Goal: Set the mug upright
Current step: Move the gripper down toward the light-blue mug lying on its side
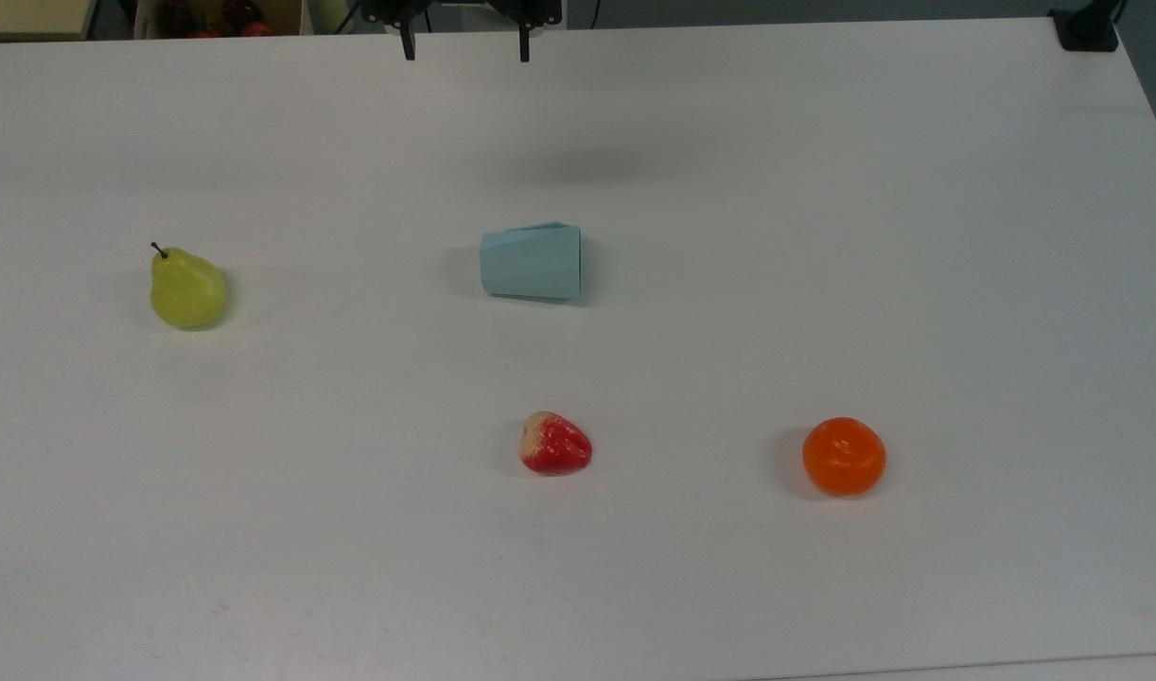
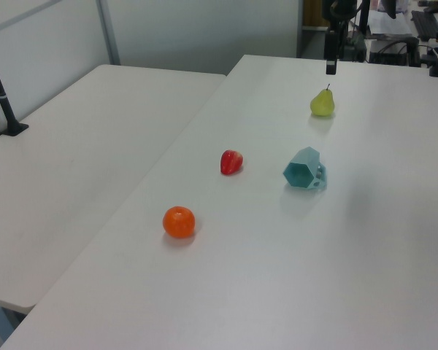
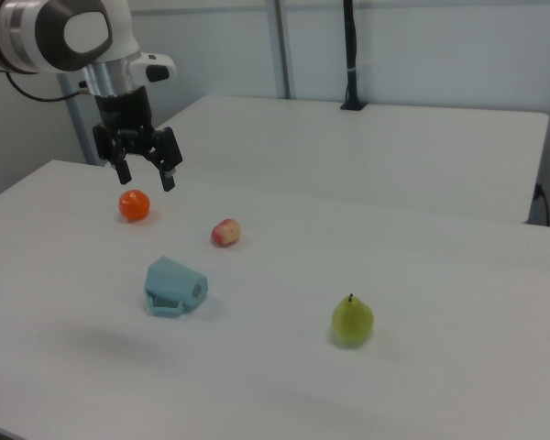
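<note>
On the white desk (image 1: 824,236) the mug (image 1: 531,262) lay on its side, while the pincer (image 3: 147,177) hung well above it, fingers spread and empty.

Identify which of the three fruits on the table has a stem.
The green pear, alone at the top view's left: a dark stem sticks up from it. The strawberry and the orange show none.
</note>
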Available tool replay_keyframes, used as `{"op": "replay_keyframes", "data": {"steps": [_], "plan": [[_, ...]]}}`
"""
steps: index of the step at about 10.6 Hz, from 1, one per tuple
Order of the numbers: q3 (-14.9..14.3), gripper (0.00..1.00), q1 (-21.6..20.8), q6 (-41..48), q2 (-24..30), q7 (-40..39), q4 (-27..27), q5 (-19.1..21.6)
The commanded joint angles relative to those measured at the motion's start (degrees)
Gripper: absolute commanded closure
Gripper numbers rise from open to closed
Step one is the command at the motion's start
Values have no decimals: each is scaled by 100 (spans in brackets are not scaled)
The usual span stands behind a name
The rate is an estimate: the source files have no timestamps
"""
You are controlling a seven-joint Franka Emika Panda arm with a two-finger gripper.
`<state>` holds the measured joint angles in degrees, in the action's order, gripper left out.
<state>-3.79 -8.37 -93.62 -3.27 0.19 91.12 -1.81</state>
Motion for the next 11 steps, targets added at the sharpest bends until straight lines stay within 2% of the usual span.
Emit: {"op": "replay_keyframes", "data": {"steps": [1,2,4,6,8,11], "plan": [[10,0,-112,-33,2,33,116,-91],[28,0,-295,-25,-112,225,125,-301],[80,0,-682,-42,-375,909,116,-967],[351,0,-868,-251,-717,1315,134,-1399],[572,0,-964,-419,-1130,2043,134,-1996],[608,0,-1342,-447,-1614,3063,143,-2814]]}}
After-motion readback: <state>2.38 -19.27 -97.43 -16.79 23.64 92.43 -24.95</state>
